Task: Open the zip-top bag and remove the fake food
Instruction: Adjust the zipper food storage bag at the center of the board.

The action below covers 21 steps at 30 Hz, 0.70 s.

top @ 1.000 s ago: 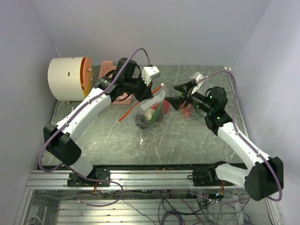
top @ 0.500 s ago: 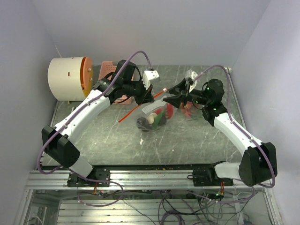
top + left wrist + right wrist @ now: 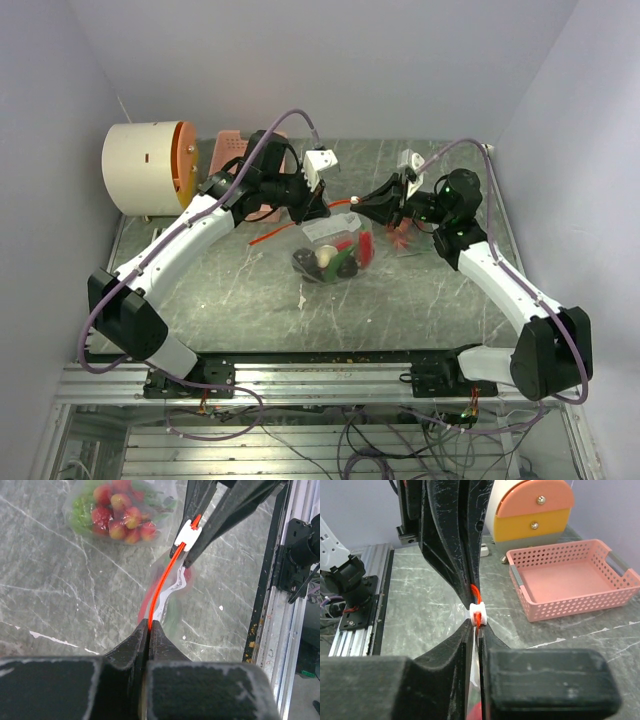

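The clear zip-top bag (image 3: 335,250) hangs between both grippers above the table's middle, its red zip strip (image 3: 161,585) stretched between them. Inside it lies the fake food (image 3: 340,260): red, green, dark and pale pieces. My left gripper (image 3: 150,625) is shut on the red strip. My right gripper (image 3: 477,628) is shut on the bag's top edge just behind the white slider (image 3: 477,612), with clear film between its fingers. In the top view the left gripper (image 3: 322,212) and right gripper (image 3: 358,204) nearly meet tip to tip.
A second clear bag of red fruit (image 3: 120,515) lies on the table beside my right arm. A pink slotted basket (image 3: 570,585) and a white-and-orange drawer unit (image 3: 150,168) stand at the back left. The aluminium rail (image 3: 330,380) runs along the near edge.
My right gripper swung left to the bag's top and closed on it at the slider. The left gripper kept its hold while the bag shifted slightly right and lower.
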Each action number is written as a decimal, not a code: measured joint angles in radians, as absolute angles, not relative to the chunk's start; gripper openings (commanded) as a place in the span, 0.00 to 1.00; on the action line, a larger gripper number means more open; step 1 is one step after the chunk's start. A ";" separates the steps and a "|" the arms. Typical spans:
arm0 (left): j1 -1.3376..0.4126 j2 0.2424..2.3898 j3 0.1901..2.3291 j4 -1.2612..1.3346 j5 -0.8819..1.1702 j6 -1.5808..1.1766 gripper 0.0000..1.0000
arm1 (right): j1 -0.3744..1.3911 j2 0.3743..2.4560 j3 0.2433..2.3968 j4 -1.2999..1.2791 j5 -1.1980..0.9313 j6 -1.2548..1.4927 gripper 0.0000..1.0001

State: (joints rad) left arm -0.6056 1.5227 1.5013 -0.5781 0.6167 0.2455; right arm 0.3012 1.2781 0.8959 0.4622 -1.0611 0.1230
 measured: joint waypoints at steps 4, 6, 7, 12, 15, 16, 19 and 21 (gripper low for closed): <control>-0.606 1.522 1.501 -0.555 0.628 0.236 0.07 | 0.302 1.263 0.889 0.458 -1.066 0.121 0.03; -0.606 1.522 1.501 -0.546 0.634 0.231 0.07 | 0.302 1.263 0.889 0.449 -1.070 0.118 0.00; -0.606 1.522 1.501 -0.543 0.636 0.229 0.07 | 0.302 1.263 0.889 0.442 -1.072 0.119 0.00; -0.606 1.522 1.497 -0.538 0.645 0.228 0.07 | 0.302 1.262 0.889 0.437 -1.073 0.130 0.00; -0.606 1.510 1.472 -0.503 0.643 0.215 0.29 | 0.302 1.255 0.889 0.436 -1.058 0.154 0.00; -0.606 1.501 1.458 -0.488 0.643 0.206 0.40 | 0.302 1.253 0.889 0.434 -1.055 0.161 0.00; -0.606 1.472 1.433 -0.442 0.648 0.183 0.72 | 0.302 1.252 0.891 0.410 -1.043 0.178 0.00; -0.606 1.452 1.425 -0.401 0.673 0.161 0.75 | 0.302 1.256 0.894 0.389 -1.042 0.188 0.00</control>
